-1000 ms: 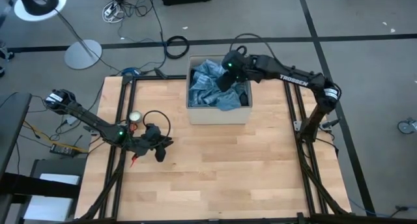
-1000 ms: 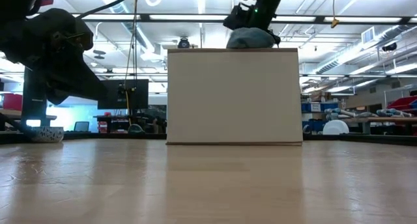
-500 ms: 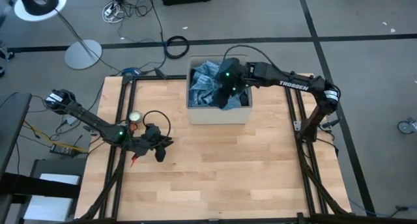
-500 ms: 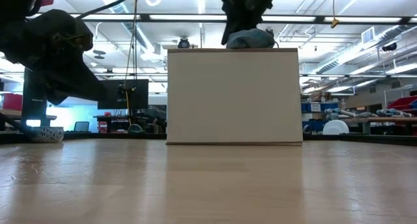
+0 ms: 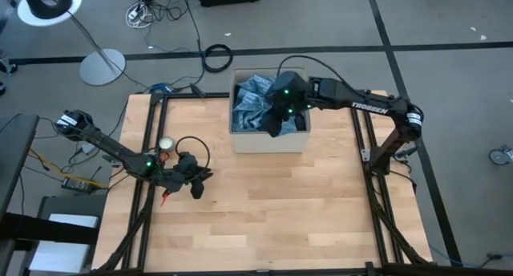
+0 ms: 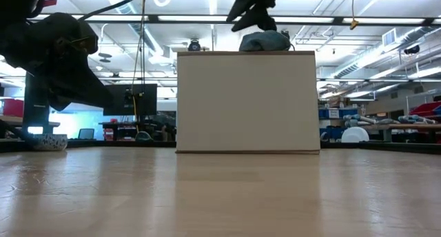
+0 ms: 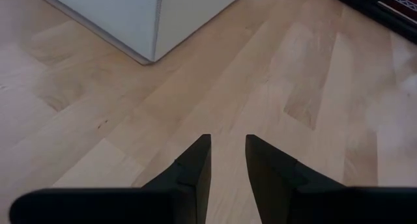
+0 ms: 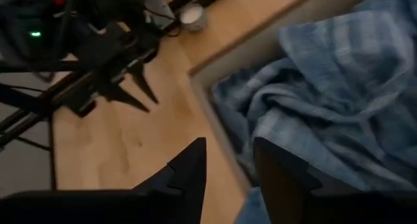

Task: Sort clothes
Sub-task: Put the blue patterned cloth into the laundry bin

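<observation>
Scene: wooden table (image 5: pixel 264 204) seen from above, with a pale box (image 5: pixel 269 140) at its 12 o'clock edge and one dark arm on each side.
Box: open at the top, stuffed with clothes; in the level view its blank front wall (image 6: pixel 247 101) fills the middle of the frame.
Clothes: a crumpled blue striped shirt (image 5: pixel 250 105) fills most of the box, and a lump of blue cloth (image 6: pixel 265 41) pokes up over the rim in the level view. Other garments cannot be told apart.
Right gripper (image 5: pixel 276 123): hangs over the box, toward its 5 o'clock part, above the clothes. Its wrist camera shows both fingers (image 8: pixel 187 175) a narrow gap apart with nothing between them, and the striped shirt (image 8: pixel 326 113) lying beyond them.
Left gripper (image 5: pixel 196 188): rests low over the table near its 9 o'clock edge, well apart from the box. Its fingers (image 7: pixel 195 168) stand a narrow gap apart, empty, pointing across bare wood toward a corner of the box (image 7: pixel 153 28).
Small round tin (image 5: pixel 166 144): sits just beside the left arm, at the table's 9 o'clock edge.
</observation>
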{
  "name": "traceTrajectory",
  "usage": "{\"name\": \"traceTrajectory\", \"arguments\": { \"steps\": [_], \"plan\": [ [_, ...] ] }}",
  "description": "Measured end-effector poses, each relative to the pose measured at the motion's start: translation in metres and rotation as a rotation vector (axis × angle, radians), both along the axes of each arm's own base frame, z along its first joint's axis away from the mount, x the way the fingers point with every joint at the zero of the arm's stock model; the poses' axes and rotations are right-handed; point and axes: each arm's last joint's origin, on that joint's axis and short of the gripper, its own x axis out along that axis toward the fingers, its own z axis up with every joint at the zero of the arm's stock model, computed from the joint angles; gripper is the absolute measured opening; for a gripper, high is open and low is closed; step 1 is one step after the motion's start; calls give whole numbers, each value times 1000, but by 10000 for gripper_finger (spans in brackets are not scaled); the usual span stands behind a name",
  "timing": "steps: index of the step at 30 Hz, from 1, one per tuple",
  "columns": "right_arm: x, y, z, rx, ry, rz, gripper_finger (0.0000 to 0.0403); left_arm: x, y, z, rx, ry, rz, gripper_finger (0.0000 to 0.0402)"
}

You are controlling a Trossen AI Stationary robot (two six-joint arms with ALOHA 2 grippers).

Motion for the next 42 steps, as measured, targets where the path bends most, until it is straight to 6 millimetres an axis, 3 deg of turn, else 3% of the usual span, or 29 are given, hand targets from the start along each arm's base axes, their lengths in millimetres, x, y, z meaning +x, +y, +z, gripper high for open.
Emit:
{"name": "traceTrajectory", "arguments": {
  "steps": [9, 14, 24, 34, 42],
  "plan": [
    [-13, 26, -5, 82, 151, 25, 130, 0, 0, 0, 2, 4, 1, 101],
    [-14, 32, -7, -18, 202, -44, 130, 0, 0, 0, 4, 3, 2, 101],
    [-19, -9, -27, -131, 259, -263, 130, 1, 0, 1, -2, -13, 5, 101],
    [-5, -43, -85, -180, 107, -259, 130, 1, 0, 1, -3, -15, 5, 101],
    [3, -63, -143, -146, 265, -275, 130, 1, 0, 1, -1, -12, 6, 101]
  ]
}}
